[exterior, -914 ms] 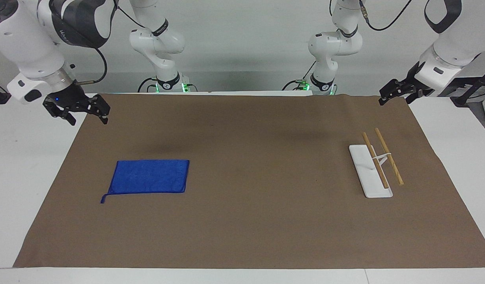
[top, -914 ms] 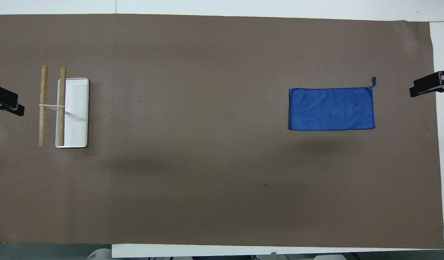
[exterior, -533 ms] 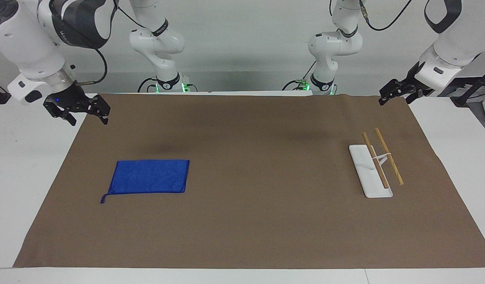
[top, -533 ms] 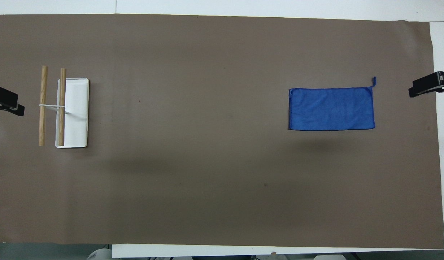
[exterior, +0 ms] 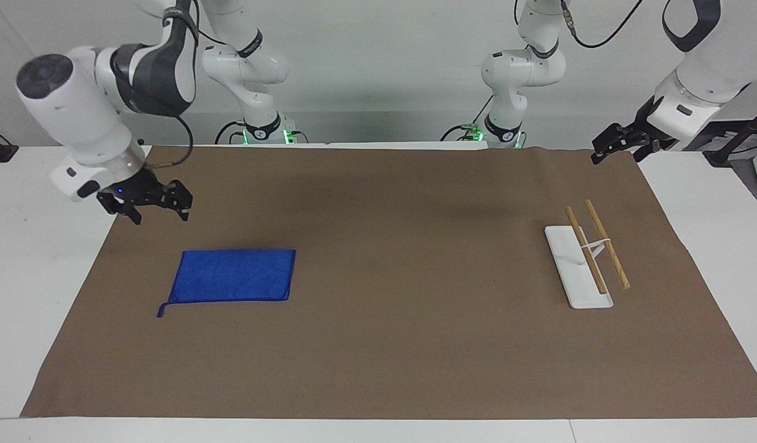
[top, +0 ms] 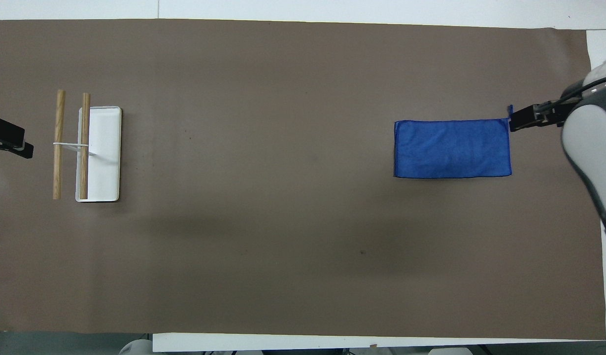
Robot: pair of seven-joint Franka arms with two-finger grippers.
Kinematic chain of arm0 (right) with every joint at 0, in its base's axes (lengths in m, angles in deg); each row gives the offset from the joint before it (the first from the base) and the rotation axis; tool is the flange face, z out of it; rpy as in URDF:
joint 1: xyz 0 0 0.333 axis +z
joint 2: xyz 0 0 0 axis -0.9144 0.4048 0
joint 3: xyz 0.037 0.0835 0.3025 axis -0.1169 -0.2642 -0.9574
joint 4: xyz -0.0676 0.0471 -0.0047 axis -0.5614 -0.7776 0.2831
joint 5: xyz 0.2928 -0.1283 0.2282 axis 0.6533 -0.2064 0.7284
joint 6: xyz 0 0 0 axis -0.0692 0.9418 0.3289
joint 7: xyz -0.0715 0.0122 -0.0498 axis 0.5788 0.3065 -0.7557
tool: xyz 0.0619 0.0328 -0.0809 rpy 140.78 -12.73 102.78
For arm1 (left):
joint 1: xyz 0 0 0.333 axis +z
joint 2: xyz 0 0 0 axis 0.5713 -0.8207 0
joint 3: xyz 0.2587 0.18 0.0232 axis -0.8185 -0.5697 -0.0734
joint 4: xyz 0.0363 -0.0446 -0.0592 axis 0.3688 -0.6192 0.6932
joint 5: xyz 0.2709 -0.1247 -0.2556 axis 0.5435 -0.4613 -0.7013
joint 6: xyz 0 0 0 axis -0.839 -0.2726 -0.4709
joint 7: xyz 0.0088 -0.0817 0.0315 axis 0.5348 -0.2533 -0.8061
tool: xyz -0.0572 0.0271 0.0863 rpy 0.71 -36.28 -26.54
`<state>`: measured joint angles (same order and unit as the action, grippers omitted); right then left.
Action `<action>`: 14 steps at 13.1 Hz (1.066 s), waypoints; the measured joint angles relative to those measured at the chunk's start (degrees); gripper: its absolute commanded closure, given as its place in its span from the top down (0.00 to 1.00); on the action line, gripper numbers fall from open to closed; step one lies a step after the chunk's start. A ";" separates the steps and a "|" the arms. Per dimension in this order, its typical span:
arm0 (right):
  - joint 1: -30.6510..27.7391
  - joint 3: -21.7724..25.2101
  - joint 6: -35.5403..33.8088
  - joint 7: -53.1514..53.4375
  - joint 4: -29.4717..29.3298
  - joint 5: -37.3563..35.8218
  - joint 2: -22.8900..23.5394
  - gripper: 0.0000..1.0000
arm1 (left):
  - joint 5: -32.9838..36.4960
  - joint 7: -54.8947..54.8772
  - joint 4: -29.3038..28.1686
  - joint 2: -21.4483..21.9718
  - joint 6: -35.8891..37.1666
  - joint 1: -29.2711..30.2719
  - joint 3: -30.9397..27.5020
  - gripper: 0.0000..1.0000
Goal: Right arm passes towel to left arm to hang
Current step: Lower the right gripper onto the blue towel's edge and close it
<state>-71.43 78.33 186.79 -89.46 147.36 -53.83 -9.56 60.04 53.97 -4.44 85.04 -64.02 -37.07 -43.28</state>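
Note:
A blue towel (exterior: pixel 234 275) (top: pixel 452 148) lies flat and folded on the brown mat, toward the right arm's end of the table, with a small loop at one corner. My right gripper (exterior: pixel 160 215) (top: pixel 517 120), chunky with a blue light, hangs open and empty above the mat just off the towel's loop corner and touches nothing. My left gripper (exterior: pixel 603 152) (top: pixel 10 143), slim and black, waits open and empty over the mat's edge at the left arm's end. The hanging rack (exterior: pixel 578 271) (top: pixel 103 153) stands there, a white base carrying two wooden bars (exterior: pixel 607 244).
A brown mat (exterior: pixel 415 344) covers most of the white table. Two more white arms stand at the robots' edge of the table. Nothing lies on the mat between the towel and the rack.
My right arm has swung inward and down from the table's edge to the towel's loop corner. The left arm, towel and rack have not moved.

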 measured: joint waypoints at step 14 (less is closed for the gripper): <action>-0.30 -0.76 26.98 -0.50 15.83 0.00 9.40 0.92 | 0.00 0.00 0.00 0.00 0.00 0.00 0.00 1.00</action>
<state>-71.73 77.56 213.77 -89.96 163.20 -53.83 -0.16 60.04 53.97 -4.44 85.04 -64.02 -37.07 -43.28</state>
